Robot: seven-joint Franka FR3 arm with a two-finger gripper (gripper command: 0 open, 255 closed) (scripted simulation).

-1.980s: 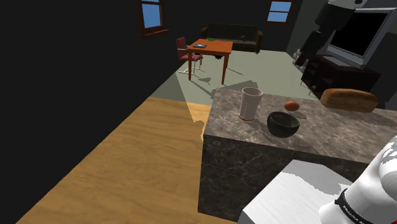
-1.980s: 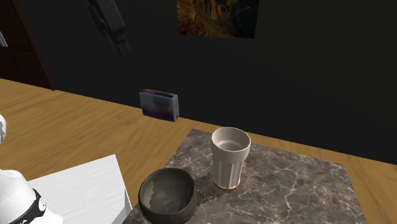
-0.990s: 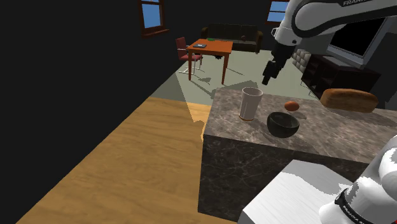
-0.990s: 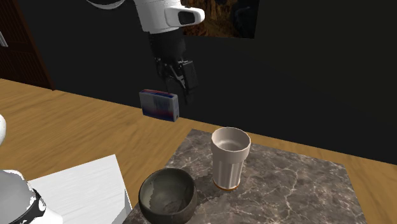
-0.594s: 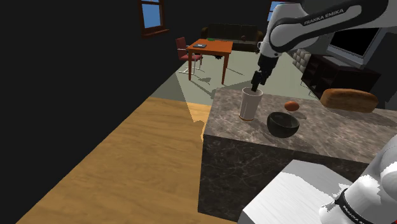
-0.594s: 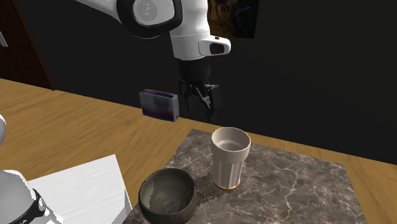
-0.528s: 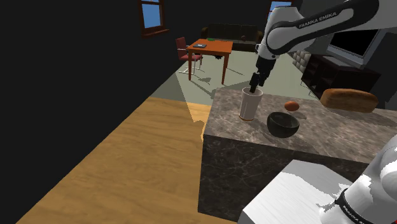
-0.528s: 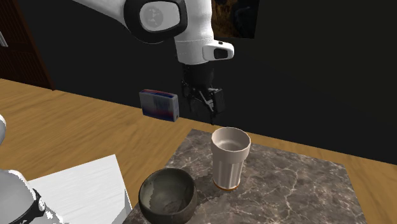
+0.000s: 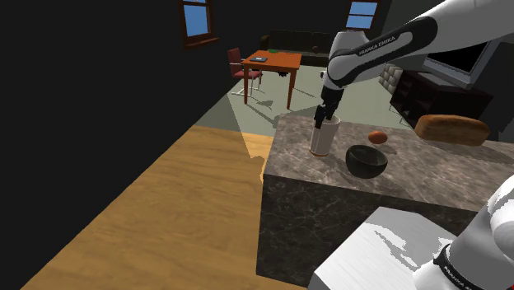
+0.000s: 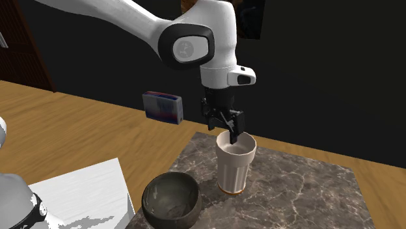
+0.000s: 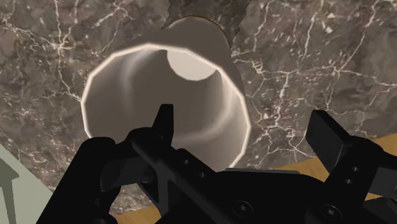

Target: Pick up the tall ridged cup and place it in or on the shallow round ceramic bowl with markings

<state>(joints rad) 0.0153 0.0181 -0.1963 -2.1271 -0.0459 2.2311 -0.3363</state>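
**Jaws drop to the rim of the cup**

Since a second ago the arm has swung in and lowered, bringing the jaws down over the cup's mouth. Nearest on the marbled desk sits the dark bowl, empty. The pale ridged cup stands upright at its 10 o'clock, close but apart. The jaws are spread, one finger inside the rim and the other outside the wall, not yet closed on it. Grasping is the step in hand. Next, I judge, they must pinch the wall, lift clear and carry toward 4 o'clock.
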